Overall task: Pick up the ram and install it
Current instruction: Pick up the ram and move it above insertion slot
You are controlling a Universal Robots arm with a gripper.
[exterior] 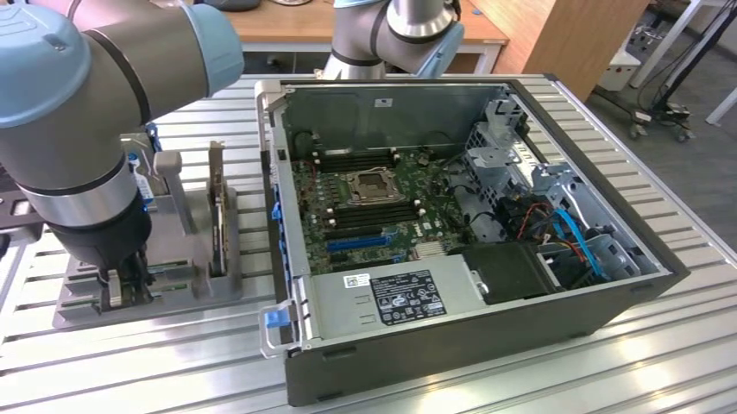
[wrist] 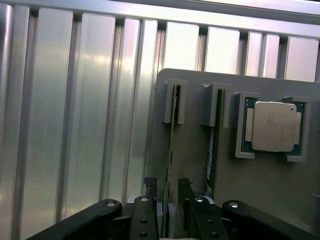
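We count two rams, one taller expansion card and one square silver processor, all sitting in a single grey holder on the ribbed metal counter. Just beside the holder, toward the exterior view's right, stands one open computer case.

One ram stands on its thin edge in its own slot. Its long axis runs level along the holder, parallel to the other ram in the neighbouring slot, and its far end is tucked into a small grey bracket.

We see one claw, lowered over the middle of the ram. It is partly open, with one dark finger on each side of the board's top edge and a narrow gap showing on both sides, so it grips nothing
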